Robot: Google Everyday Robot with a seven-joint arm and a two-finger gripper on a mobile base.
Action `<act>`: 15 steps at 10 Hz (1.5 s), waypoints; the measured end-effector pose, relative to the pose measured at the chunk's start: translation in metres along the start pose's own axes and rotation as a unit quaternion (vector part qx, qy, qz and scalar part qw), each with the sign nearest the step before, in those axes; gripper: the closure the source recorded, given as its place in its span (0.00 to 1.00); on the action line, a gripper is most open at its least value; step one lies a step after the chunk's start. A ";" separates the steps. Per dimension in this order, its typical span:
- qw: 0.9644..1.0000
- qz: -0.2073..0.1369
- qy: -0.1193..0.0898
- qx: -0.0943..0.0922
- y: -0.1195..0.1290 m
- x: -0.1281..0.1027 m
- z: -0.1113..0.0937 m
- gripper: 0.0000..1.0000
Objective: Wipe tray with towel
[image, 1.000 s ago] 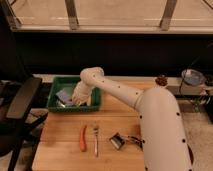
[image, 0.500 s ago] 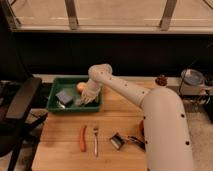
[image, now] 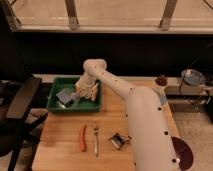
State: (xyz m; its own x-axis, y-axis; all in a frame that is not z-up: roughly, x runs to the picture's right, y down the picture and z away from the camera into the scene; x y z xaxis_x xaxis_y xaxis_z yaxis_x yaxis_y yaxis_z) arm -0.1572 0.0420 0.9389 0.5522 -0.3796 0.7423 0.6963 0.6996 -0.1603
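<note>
Wooden surface [image: 107, 125] below dark windows: the shallow green plastic tray [image: 75, 106] holds the pale blue-grey cloth towel [image: 76, 96], lying just left of the lowered pincer [image: 90, 92]; its grip cannot be told.

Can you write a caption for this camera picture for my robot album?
Robot's gripper reaches into the green tray beside the towel.
</note>
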 end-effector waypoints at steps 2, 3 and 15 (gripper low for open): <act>1.000 0.000 -0.011 -0.003 0.010 -0.018 0.002 1.00; 1.000 0.008 -0.015 -0.008 0.025 -0.031 0.001 1.00; 0.999 0.009 -0.019 0.026 0.004 0.002 -0.010 1.00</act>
State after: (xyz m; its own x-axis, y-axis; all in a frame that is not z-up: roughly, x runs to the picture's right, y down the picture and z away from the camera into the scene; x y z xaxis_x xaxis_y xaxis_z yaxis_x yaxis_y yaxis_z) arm -0.1484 0.0381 0.9330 0.5459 -0.3435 0.7642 0.6604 0.7377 -0.1401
